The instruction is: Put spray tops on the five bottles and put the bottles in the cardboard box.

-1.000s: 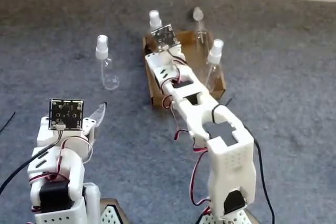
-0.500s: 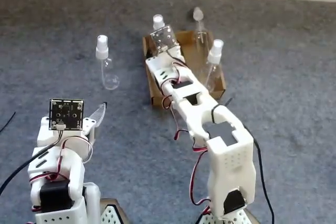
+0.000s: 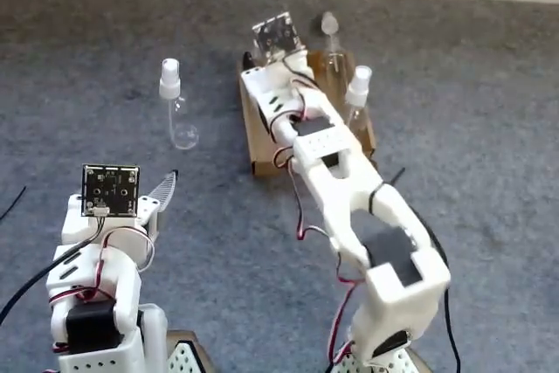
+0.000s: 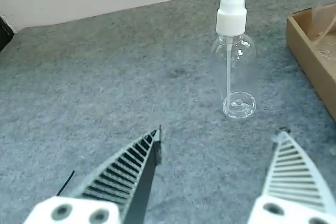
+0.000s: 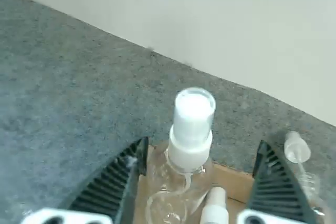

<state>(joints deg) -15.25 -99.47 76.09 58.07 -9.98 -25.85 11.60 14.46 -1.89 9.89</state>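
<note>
Right hand: spread apart, straddling 1 bottle in the box. Left hand: spread apart, facing the lone bottle outside.

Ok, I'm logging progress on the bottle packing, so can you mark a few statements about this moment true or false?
1. A capped bottle stands on the carpet outside the cardboard box. True.
2. The left gripper is shut on that bottle. False: it is open and apart from the bottle, which stands beyond its fingertips.
3. The right gripper is open, with a white-topped bottle between its fingers. True.
4. The capped bottle on the carpet lies on its side. False: it stands upright.
5. The cardboard box holds nothing. False: at least one boxed bottle with a spray top stands in it.
</note>
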